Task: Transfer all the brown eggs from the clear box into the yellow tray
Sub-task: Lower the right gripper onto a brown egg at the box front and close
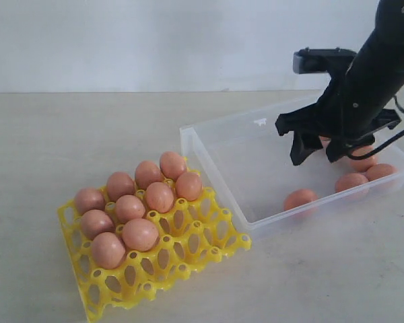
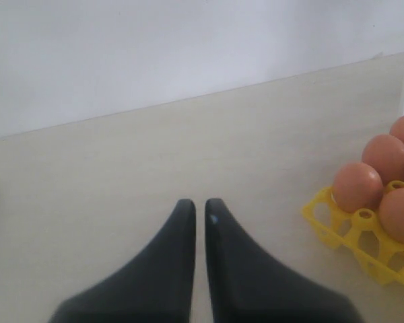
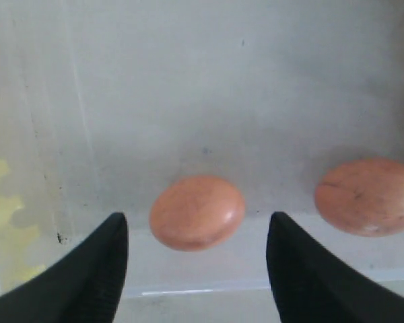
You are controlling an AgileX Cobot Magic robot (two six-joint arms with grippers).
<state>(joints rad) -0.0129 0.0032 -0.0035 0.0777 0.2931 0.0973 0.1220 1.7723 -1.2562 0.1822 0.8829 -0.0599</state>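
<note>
- Yellow plastic first: the yellow tray (image 1: 188, 250) sits on the pale table (image 1: 47, 134) at the near left of my exterior view. Ten brown eggs (image 1: 140, 234) are seated in its cups, bunched toward the back and left side.
- The cups along the tray's front edge and its right side show as open lattice.
- The clear box (image 1: 219, 122) lies just beside the tray on the right, one corner close to the tray's rear corner.
- I count five eggs loose on the box floor. One (image 1: 300, 199) lies against the near wall, three are clustered toward the right end, and one is partly hidden behind the right gripper. The arm may be hiding more behind it.
- The right gripper (image 1: 316, 156) hangs inside the box, over the floor, fingers pointing down.
- From the right wrist camera, the right gripper (image 3: 196, 217) has its jaws spread wide and carries nothing.
- One egg (image 3: 197, 212) lies on the floor in line with the gap, clear of both fingers (image 3: 104, 269). A second egg (image 3: 367, 196) lies off to one side, outside the jaws.
- The left gripper (image 2: 198, 210) shows only in its own wrist camera. Its two dark fingers are drawn almost together with a thin slit between them and nothing in it.
- It hovers over bare table with the tray's corner (image 2: 337, 229) and a few seated eggs (image 2: 357, 187) off to one side, well apart from it.
</note>
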